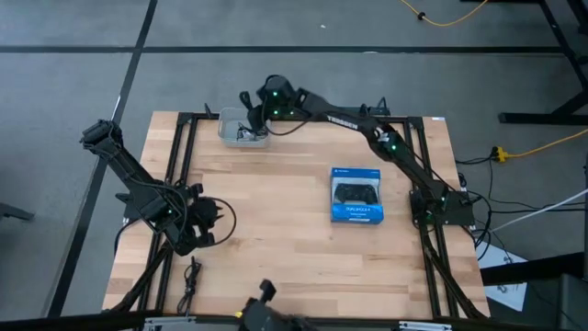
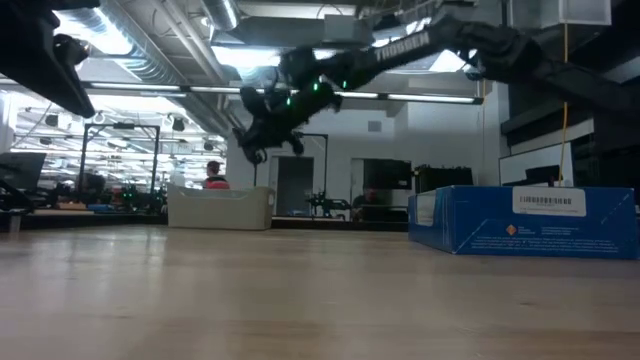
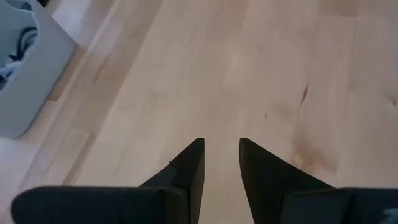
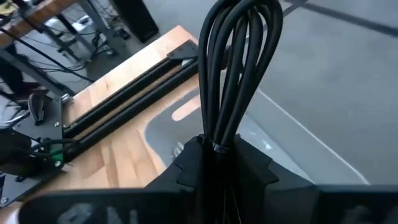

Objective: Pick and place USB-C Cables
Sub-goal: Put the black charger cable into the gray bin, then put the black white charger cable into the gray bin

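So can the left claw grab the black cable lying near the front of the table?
Probably yes. The left claw hangs open over bare wood, and the black cable lies close by on the table with nothing between them. The right claw is far off, holding another cable bundle over the bin.

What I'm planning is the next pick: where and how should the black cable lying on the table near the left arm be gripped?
Grip the black cable at mid-length from straight above, fingers closing across it. It lies flat on the table as a narrow bundle, so only its thin width likely fits the jaws.
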Robot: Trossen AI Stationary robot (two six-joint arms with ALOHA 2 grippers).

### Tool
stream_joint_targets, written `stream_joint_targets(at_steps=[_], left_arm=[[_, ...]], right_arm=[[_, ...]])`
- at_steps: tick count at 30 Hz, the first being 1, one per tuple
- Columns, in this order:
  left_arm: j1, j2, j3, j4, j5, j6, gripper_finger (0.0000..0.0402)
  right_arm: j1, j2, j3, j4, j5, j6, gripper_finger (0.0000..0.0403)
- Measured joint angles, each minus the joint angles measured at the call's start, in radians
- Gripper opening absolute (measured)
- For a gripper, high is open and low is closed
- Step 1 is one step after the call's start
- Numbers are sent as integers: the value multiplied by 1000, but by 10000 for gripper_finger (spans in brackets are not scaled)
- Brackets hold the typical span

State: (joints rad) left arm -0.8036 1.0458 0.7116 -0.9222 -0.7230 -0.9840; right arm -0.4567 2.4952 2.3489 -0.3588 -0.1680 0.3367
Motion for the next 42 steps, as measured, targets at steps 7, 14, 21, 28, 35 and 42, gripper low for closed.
stream_joint_targets(at_steps=[7, 14, 21, 28, 35, 42], left_arm=[[0, 0, 0, 1, -8, 0, 92], [0, 0, 0, -3, 0, 0, 92], [0, 0, 0, -4, 1, 0, 92], [0, 0, 0, -4, 3, 0, 92], [0, 0, 0, -4, 8, -1, 92], [0, 0, 0, -3, 8, -2, 92]], right_arm=[[-23, 75, 0, 111, -65, -9, 58], [-24, 85, -1, 104, -89, -105, 131], [-23, 84, 0, 137, -98, -106, 166], [-24, 76, 4, 179, -211, 57, 169], [-59, -26, 10, 253, -837, 342, 169], [-78, -135, 6, 54, -1076, 461, 159]])
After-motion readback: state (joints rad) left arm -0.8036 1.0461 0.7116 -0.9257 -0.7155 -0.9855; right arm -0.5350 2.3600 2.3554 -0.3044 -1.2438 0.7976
